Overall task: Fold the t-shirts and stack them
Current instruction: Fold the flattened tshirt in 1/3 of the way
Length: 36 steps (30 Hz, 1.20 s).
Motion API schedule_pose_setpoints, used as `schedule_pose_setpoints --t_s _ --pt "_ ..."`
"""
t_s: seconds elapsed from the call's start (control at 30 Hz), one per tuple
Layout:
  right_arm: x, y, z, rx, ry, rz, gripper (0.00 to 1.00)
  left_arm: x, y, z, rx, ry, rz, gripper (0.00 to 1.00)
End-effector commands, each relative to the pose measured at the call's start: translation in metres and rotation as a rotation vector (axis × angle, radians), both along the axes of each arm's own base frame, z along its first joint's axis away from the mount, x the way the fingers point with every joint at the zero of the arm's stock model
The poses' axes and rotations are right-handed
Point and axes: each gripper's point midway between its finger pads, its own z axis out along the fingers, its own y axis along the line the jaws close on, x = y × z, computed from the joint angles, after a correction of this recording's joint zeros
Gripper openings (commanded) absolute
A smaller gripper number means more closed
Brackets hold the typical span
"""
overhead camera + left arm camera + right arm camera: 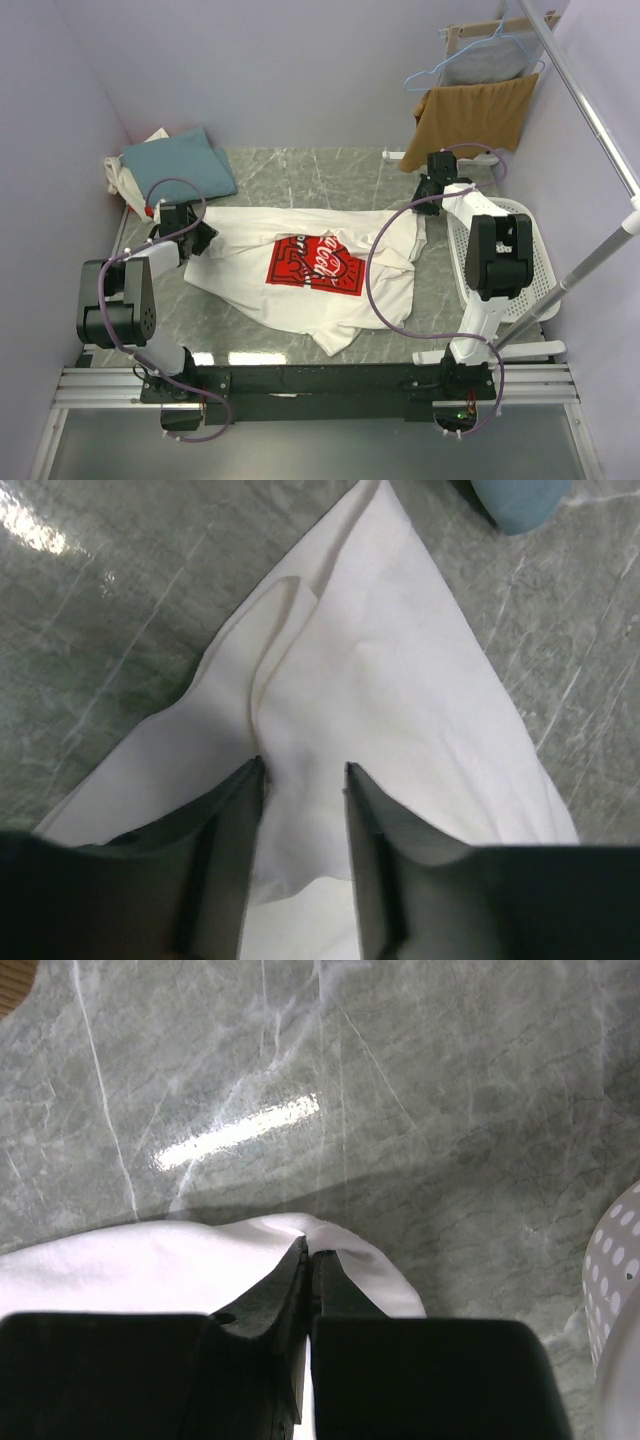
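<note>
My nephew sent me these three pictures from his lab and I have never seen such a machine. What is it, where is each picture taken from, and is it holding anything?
These are two robot arms bolted at a table's near edge. One picture looks down from above; the other two come from cameras on each wrist. On the marble-patterned table lies a white t-shirt with a red print, spread out. A folded teal-blue shirt sits at the far left corner, and a white perforated basket stands on the right. The right hand is shut on the white shirt's edge. The left hand stands part open over the shirt's other side, cloth between its fingers, not clearly gripped.
</note>
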Motion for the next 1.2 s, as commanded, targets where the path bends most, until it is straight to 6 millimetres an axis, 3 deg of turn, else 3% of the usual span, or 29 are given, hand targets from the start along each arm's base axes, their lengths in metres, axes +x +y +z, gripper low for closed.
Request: schedule_pose_setpoints --t_s 0.0,0.07,0.27,0.3,0.4,0.5,0.53,0.6,0.63,0.7,0.73,0.77,0.83,1.0,1.03,1.17 --pt "0.004 -0.004 0.004 -0.012 -0.021 0.002 0.0 0.013 -0.003 0.02 0.005 -0.065 -0.027 0.35" --pt "0.005 -0.004 0.004 -0.014 -0.021 0.004 0.0 0.013 -0.006 0.016 -0.006 -0.058 -0.037 0.23" --pt "0.004 -0.005 0.004 -0.018 -0.019 0.002 0.0 0.016 -0.012 0.008 -0.028 -0.049 -0.07 0.01" --pt "0.004 -0.005 0.005 -0.016 -0.021 0.003 0.0 0.018 -0.013 0.008 -0.029 -0.051 -0.073 0.01" --pt "0.001 -0.006 0.006 -0.023 -0.023 -0.002 0.0 0.03 -0.006 0.025 0.003 -0.082 -0.07 0.01" --pt "-0.001 -0.011 0.012 -0.042 -0.032 -0.019 0.0 0.051 0.02 0.056 0.074 -0.113 -0.01 0.01" --pt "-0.002 -0.013 0.015 -0.051 -0.04 -0.03 0.0 0.064 0.029 0.076 0.084 -0.153 0.012 0.01" --pt "-0.003 -0.015 0.018 -0.058 -0.044 -0.04 0.0 0.077 0.043 0.093 0.085 -0.191 0.026 0.01" --pt "-0.005 -0.018 0.019 -0.072 -0.039 -0.05 0.0 0.091 0.049 0.115 0.099 -0.237 0.034 0.01" --pt "-0.005 -0.02 0.019 -0.077 -0.032 -0.057 0.0 0.101 0.056 0.117 0.138 -0.224 0.024 0.01" --pt "-0.007 -0.021 0.018 -0.08 -0.023 -0.062 0.0 0.112 0.058 0.134 0.158 -0.262 0.01 0.01" --pt "-0.008 -0.021 0.016 -0.083 -0.018 -0.067 0.0 0.113 0.062 0.117 0.188 -0.201 -0.004 0.01" --pt "-0.01 -0.024 0.013 -0.092 -0.003 -0.075 0.0 0.122 0.068 0.118 0.214 -0.194 -0.017 0.01" --pt "-0.013 -0.035 0.006 -0.146 0.035 -0.111 0.0 0.116 0.063 0.054 0.179 -0.074 -0.08 0.01" --pt "-0.015 -0.037 0.004 -0.154 0.05 -0.117 0.0 0.104 0.06 0.033 0.166 -0.026 -0.081 0.01" --pt "-0.019 -0.047 0.006 -0.207 0.064 -0.146 0.0 0.074 0.061 -0.01 0.161 0.07 -0.053 0.01"
